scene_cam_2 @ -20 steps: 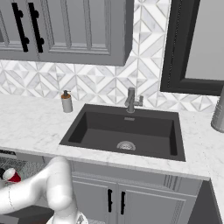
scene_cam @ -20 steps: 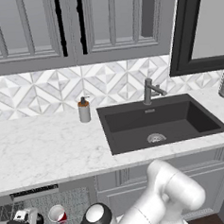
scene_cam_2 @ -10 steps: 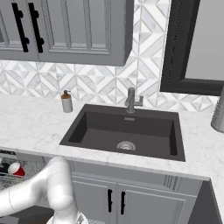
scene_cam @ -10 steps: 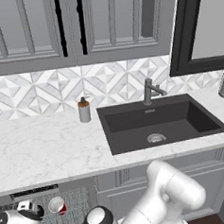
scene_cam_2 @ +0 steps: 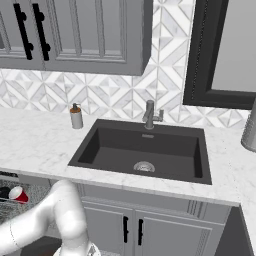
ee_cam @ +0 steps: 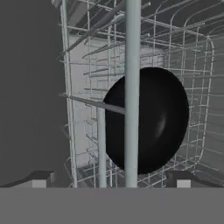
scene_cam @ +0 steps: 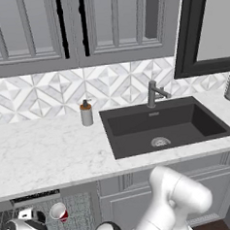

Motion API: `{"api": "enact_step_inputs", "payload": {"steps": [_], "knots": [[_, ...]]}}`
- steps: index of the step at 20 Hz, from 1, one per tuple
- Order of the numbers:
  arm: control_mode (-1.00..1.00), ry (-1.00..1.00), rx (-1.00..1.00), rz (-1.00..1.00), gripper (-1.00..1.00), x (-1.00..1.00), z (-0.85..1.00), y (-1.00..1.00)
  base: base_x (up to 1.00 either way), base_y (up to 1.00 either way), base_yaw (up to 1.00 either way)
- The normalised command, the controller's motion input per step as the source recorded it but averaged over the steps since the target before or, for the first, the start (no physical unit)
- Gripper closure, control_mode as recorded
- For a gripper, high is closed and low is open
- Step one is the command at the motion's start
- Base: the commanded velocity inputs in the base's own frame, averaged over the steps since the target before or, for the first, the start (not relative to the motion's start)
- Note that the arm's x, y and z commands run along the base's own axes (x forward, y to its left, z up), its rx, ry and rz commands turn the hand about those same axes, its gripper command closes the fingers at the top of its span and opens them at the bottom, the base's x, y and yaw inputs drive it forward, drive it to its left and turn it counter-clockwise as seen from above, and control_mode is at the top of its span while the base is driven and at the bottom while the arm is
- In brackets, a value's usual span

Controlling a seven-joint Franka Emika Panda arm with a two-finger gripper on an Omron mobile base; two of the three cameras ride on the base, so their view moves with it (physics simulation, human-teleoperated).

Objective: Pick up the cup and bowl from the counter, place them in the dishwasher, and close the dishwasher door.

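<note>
Hand view — bowl on edge in rack, hollow toward camera.

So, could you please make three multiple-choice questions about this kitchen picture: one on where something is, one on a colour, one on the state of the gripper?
1. Where is the cup?
A. on the counter
B. in the dishwasher rack
C. in the sink

2. What colour is the bowl?
A. black
B. white
C. red

3. How is the gripper?
A. shut on the bowl
B. shut on the cup
C. open, holding nothing

Answers:
1 B: the left base view shows the cup lying on the wire rack below the counter.
2 A: the hand view shows a round black bowl among the wires.
3 C: both fingertips stand wide apart, with the bowl beyond them.
</note>
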Motion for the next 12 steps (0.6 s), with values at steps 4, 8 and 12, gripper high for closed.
{"api": "enact_step_inputs", "payload": {"steps": [4, 8, 12], "knots": [[-1.0, -0.16, 0.0, 0.15, -1.0, -0.97, 0.0, -0.08, 0.0, 0.0, 0.0], [-1.0, -0.17, -0.06, 0.1, -1.0, -0.06, -0.38, -0.18, 0.0, 0.0, 0.0], [-1.0, -0.07, -0.13, 0.05, -1.0, 0.13, -1.0, -0.37, 0.0, 0.0, 0.0]]}}
